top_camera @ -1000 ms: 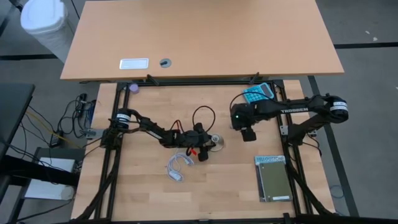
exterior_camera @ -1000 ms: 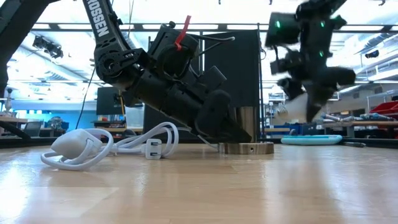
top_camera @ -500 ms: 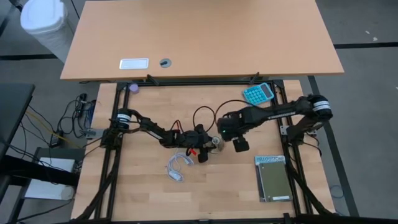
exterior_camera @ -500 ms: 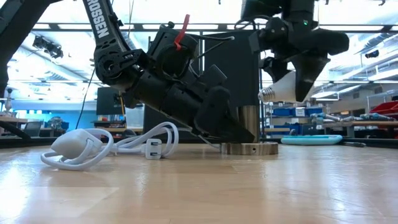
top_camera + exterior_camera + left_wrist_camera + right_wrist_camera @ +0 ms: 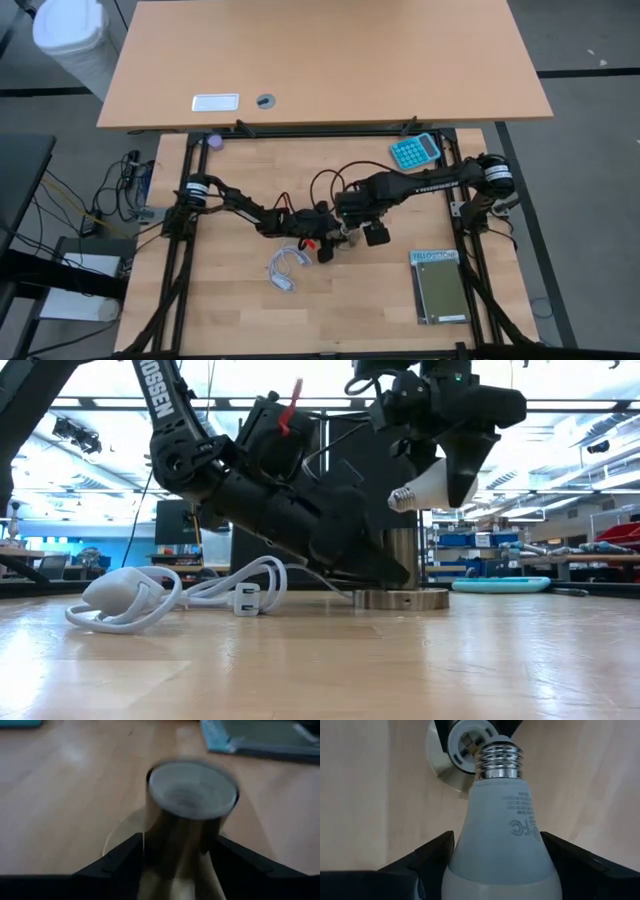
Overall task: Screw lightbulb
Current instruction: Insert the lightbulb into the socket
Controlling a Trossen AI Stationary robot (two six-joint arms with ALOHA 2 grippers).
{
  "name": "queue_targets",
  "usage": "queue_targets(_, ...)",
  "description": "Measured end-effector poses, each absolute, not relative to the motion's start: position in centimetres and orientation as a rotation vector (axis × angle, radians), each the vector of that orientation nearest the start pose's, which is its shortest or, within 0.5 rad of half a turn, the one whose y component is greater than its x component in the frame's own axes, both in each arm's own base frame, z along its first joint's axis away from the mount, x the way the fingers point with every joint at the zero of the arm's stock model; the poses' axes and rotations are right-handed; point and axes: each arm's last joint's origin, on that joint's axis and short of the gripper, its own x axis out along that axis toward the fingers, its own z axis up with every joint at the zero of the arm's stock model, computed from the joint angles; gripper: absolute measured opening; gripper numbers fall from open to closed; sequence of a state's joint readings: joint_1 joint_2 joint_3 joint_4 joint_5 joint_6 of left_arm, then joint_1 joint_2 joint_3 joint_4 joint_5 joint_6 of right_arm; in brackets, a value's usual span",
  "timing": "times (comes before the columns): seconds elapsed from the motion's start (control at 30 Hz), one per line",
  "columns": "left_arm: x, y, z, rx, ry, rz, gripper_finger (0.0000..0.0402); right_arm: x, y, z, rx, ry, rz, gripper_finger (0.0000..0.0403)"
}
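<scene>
White lightbulb (image 5: 501, 840) sits clamped in our right gripper (image 5: 445, 472), held tilted in the air with its screw base just above the socket (image 5: 402, 575). Our left gripper (image 5: 172, 870) grips that socket on the table (image 5: 230, 300).

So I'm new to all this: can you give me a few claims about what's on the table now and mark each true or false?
1. The right end effector holds the lightbulb. True.
2. The lightbulb is already screwed into the socket. False: it hangs above the socket, screw base pointing toward it, not yet in.
3. The left end effector is down at the socket. True.
4. The teal calculator lies beside the coiled white cable. False: it sits at the table's far right corner, well away from the cable.
5. A green book lies on the table. True.
</scene>
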State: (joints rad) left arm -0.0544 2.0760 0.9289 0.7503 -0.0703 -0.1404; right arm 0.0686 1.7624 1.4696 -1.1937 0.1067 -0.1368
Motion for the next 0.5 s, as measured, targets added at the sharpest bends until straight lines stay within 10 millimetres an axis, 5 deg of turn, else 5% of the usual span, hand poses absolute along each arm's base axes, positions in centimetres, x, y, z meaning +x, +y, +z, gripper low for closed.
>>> queue_targets(0.5, 37.9, -2.0, 13.0, -0.036, 0.506, -0.01, 0.0273, 32.9, 3.6, 25.2, -0.244, 1.485, 0.086, 0.0281)
